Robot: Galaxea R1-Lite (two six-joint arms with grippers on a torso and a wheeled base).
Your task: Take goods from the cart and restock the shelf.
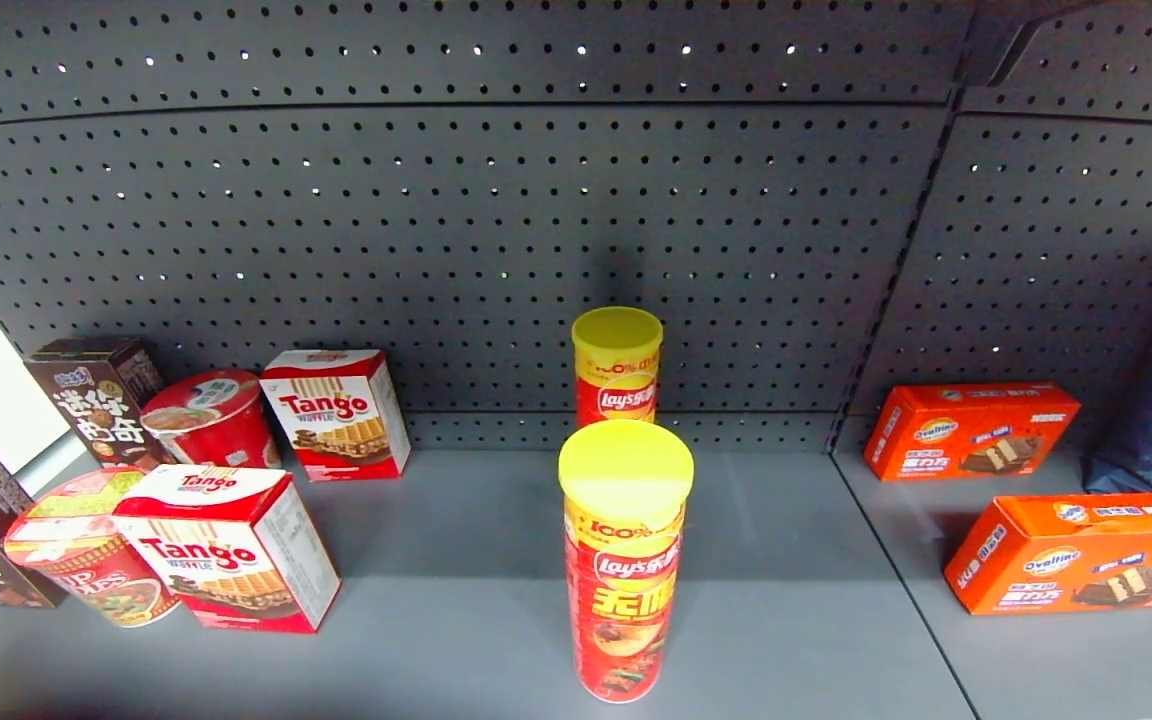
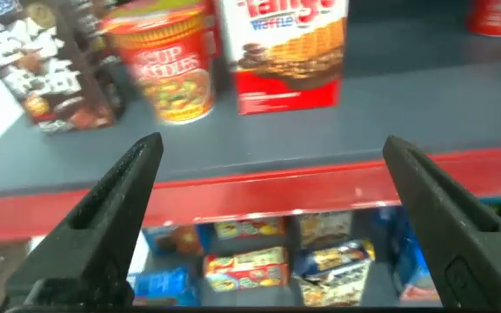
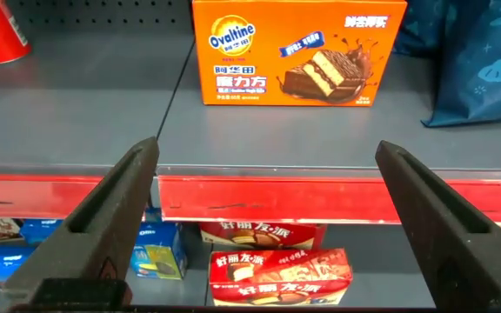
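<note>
Chip can (image 1: 624,560) is standing upright on the shelf (image 1: 786,600) near its front edge, probably light, stiff and slick, best gripped round its middle, while left gripper (image 2: 272,146) and right gripper (image 3: 268,146) are hanging wide open, empty, facing that edge.

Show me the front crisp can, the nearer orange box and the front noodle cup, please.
front crisp can (image 1: 626,590): head view, middle of its red side.
nearer orange box (image 1: 1086,555): head view, middle of its printed face.
front noodle cup (image 1: 116,590): head view, its red side wall.
</note>
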